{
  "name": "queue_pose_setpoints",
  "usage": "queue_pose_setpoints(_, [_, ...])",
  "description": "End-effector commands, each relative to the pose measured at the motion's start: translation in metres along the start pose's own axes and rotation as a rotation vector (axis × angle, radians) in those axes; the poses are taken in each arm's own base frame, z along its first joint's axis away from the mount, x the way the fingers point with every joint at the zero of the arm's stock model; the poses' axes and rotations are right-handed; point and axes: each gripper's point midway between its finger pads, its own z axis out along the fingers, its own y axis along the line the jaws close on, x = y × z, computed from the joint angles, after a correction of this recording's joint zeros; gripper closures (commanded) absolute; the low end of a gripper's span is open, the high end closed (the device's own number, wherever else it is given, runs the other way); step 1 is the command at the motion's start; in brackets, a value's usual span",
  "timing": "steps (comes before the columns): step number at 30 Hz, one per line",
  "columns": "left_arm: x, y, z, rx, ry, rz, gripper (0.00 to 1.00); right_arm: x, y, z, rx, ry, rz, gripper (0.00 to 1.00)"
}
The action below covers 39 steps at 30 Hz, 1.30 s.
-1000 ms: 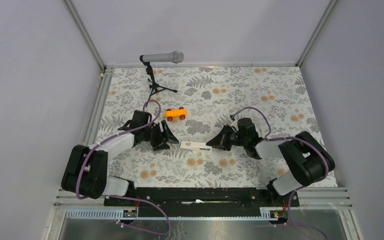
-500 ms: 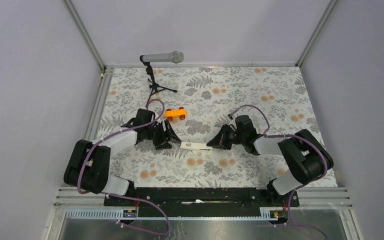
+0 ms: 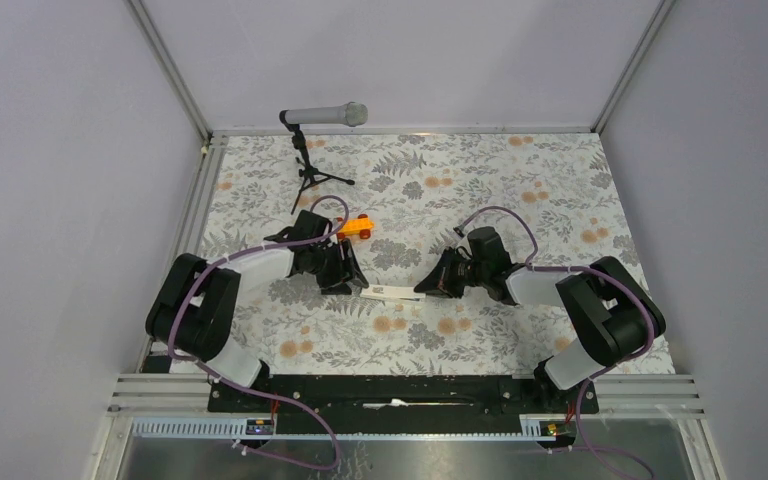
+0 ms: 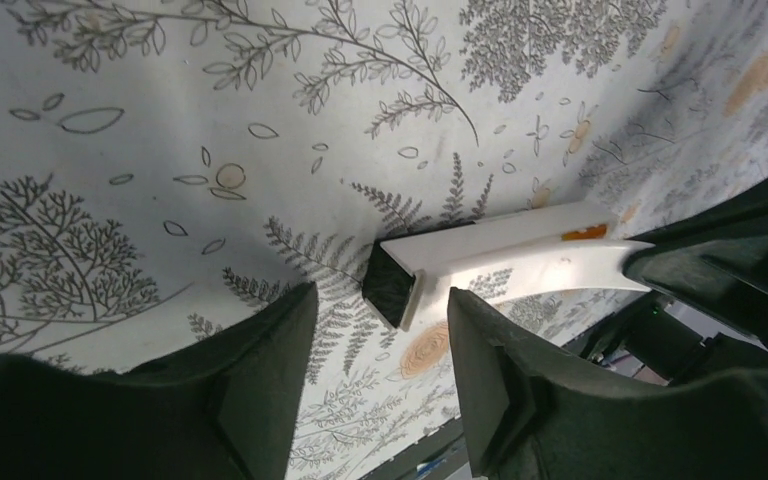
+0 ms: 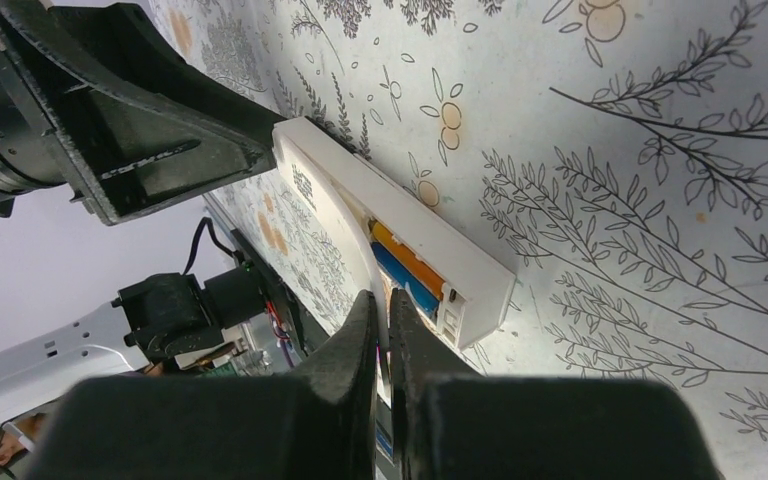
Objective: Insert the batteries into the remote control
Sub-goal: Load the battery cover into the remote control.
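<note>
The white remote control [image 3: 392,292] lies on the flowered table between both grippers. In the right wrist view its compartment faces up, with the orange battery [image 5: 408,258] and the blue battery [image 5: 400,278] lying side by side inside the remote control [image 5: 465,262]. My right gripper [image 5: 380,300] is shut on the thin white back cover [image 5: 345,232], which leans over the compartment. My left gripper [image 4: 375,345] stands open just short of the remote control's dark end [image 4: 390,285], with nothing between its fingers. The back cover [image 4: 550,268] shows there too.
An orange toy car [image 3: 360,226] sits just behind the left arm, partly hidden by it. A grey microphone [image 3: 325,116] on a black tripod stands at the back left. Metal rails edge the table on the left and at the front.
My left arm has moved slightly right and down, bringing its gripper close to the remote's left end, with its jaws a little narrower. The right gripper has kept its hold on the cover.
</note>
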Motion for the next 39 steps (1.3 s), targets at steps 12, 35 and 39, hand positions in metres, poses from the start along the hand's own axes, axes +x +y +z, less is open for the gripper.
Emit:
queue_pose_setpoints(12, [0.013,0.006,0.013,-0.073,0.062,0.098,0.52,-0.005,-0.027,0.001,0.136,-0.015,0.001,1.0])
queue_pose_setpoints(35, [0.019,-0.004,0.005,0.009,0.022,0.097,0.36,0.0,-0.032,-0.003,0.146,-0.018,0.01,1.0])
queue_pose_setpoints(39, [0.021,0.001,0.012,0.004,0.024,0.069,0.47,0.002,-0.034,-0.004,0.15,-0.017,0.011,1.0])
